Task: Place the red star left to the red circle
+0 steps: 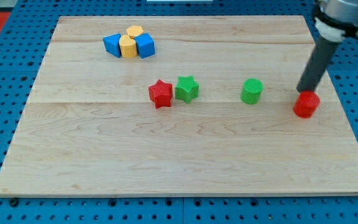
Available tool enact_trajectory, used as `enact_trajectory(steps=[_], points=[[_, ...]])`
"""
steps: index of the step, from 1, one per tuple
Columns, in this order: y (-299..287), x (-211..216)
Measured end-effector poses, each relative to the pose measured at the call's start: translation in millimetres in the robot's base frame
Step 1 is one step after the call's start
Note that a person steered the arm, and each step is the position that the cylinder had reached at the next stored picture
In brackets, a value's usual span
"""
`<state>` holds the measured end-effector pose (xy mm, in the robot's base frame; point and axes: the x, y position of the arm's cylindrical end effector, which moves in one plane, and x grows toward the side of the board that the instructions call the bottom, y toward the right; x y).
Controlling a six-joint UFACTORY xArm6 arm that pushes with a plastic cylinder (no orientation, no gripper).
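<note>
The red star (160,94) lies near the middle of the wooden board (104,155), close beside the green star (187,88) on its right. The red circle (306,104) lies near the board's right edge. My tip (302,91) stands just above the red circle in the view, at or against its top edge. The dark rod rises from there toward the view's top right. The red star is far to the left of the red circle, with the green star and a green cylinder (252,91) between them.
A cluster of two blue blocks (112,45) (145,45) and two yellow blocks (128,46) (135,31) sits at the board's top left. Blue pegboard surrounds the board.
</note>
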<state>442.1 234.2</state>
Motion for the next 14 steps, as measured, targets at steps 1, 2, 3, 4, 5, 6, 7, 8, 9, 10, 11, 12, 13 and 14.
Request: enact_trajectory(steps=[1, 2, 3, 4, 5, 6, 7, 8, 9, 10, 11, 12, 13, 14], points=[[0.0, 61.4], [-0.1, 58.7], [-33.2, 1.2], [-64.8, -63.4], [-136.5, -119.1], [-233.5, -126.7], [-314.2, -94.0], [-280.4, -48.1], [-276.7, -10.6], [-244.0, 13.5], [-198.2, 55.8], [-222.9, 30.2], [-255.1, 73.2], [-210.6, 120.5]])
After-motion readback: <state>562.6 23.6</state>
